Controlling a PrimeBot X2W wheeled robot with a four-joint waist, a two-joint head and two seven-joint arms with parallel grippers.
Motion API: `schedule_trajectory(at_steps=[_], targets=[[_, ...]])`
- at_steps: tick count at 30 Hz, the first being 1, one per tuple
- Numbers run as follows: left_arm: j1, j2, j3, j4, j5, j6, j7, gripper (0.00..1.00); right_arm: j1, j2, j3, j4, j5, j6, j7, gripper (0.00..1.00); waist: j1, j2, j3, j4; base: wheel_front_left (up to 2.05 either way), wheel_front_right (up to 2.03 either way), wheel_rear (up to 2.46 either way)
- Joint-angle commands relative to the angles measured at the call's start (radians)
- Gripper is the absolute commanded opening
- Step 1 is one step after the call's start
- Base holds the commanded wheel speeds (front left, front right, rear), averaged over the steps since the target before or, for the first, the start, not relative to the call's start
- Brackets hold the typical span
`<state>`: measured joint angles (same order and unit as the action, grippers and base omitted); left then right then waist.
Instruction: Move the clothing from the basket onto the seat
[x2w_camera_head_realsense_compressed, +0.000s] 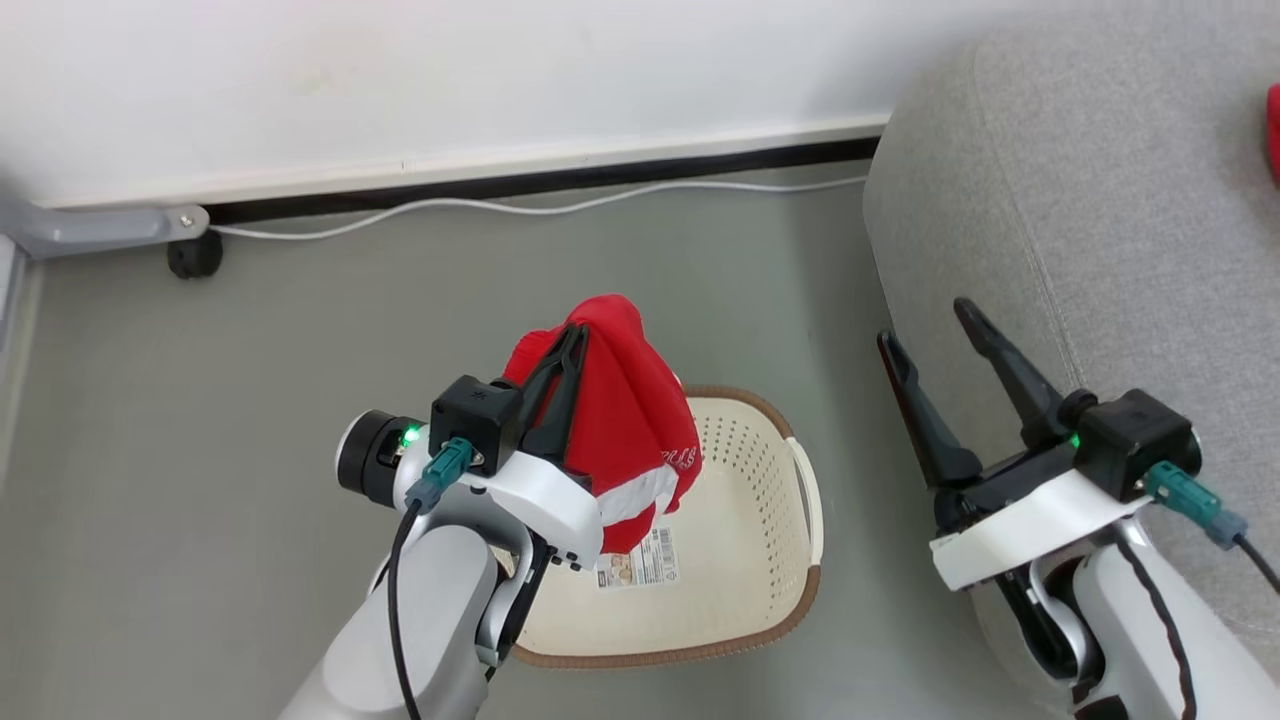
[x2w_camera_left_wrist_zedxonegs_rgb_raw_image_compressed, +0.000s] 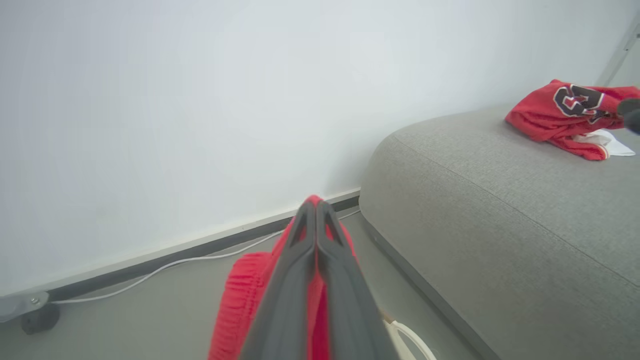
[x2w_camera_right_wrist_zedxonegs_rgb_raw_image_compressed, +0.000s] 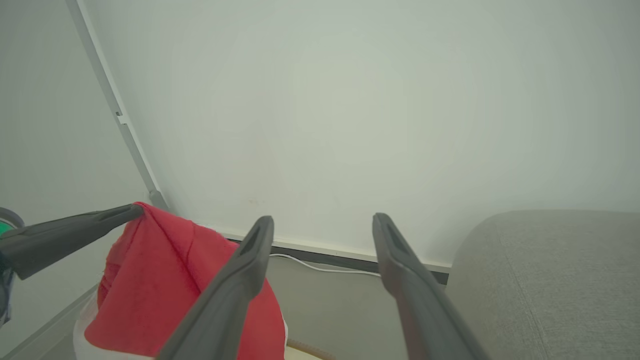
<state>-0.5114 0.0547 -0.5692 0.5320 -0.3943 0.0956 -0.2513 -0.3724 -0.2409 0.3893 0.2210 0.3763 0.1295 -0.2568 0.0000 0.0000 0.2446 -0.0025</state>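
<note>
My left gripper (x2w_camera_head_realsense_compressed: 576, 334) is shut on a red garment (x2w_camera_head_realsense_compressed: 630, 430) with white trim, which hangs from its fingertips above the cream basket (x2w_camera_head_realsense_compressed: 760, 560) on the floor. The same garment (x2w_camera_left_wrist_zedxonegs_rgb_raw_image_compressed: 240, 300) drapes around the shut fingers in the left wrist view, and it shows as red cloth (x2w_camera_right_wrist_zedxonegs_rgb_raw_image_compressed: 165, 290) in the right wrist view. A second red garment (x2w_camera_left_wrist_zedxonegs_rgb_raw_image_compressed: 570, 117) with a number patch lies on the grey seat (x2w_camera_left_wrist_zedxonegs_rgb_raw_image_compressed: 500, 210). My right gripper (x2w_camera_head_realsense_compressed: 925, 325) stands open and empty beside the seat (x2w_camera_head_realsense_compressed: 1100, 200), right of the basket.
A white cable (x2w_camera_head_realsense_compressed: 520, 208) runs along the dark baseboard at the foot of the white wall. A grey frame leg with a black caster (x2w_camera_head_realsense_compressed: 192, 255) stands at the far left. Grey floor (x2w_camera_head_realsense_compressed: 300, 340) surrounds the basket.
</note>
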Motion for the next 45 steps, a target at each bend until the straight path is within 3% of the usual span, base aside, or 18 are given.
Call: schedule_trajectory(at_steps=[1, 19, 27, 38, 45], targets=[[0.006, 0.016, 0.051, -0.059, 0.030, -0.016, -0.010, 0.00, 0.024, 0.009, 0.012, -0.010, -0.004, 0.001, -0.005, 1.00, 0.0000, 0.0000, -0.026, 0.008, 0.00, 0.00, 0.00], [-0.023, 0.023, 0.091, -0.299, 0.117, -0.048, -0.010, 0.00, 0.099, 0.035, 0.013, 0.034, -0.018, 0.001, -0.005, 1.00, 0.0000, 0.0000, -0.098, 0.033, 0.00, 0.00, 0.00], [-0.049, 0.026, 0.077, -0.384, 0.128, -0.037, 0.010, 0.00, 0.104, 0.045, 0.027, 0.043, -0.018, 0.001, -0.005, 1.00, 0.0000, 0.0000, -0.104, 0.034, 0.00, 0.00, 0.00], [-0.039, 0.023, 0.058, -0.412, 0.119, -0.029, 0.015, 0.00, 0.017, 0.017, 0.177, -0.097, 0.026, 0.001, -0.005, 1.00, 0.0000, 0.0000, -0.094, 0.033, 0.00, 0.00, 0.00], [-0.047, 0.019, 0.032, -0.419, 0.118, -0.035, 0.012, 0.00, -0.051, -0.019, 0.239, -0.104, 0.037, 0.001, -0.005, 1.00, 0.0000, 0.0000, -0.092, 0.040, 0.00, 0.00, 0.00]])
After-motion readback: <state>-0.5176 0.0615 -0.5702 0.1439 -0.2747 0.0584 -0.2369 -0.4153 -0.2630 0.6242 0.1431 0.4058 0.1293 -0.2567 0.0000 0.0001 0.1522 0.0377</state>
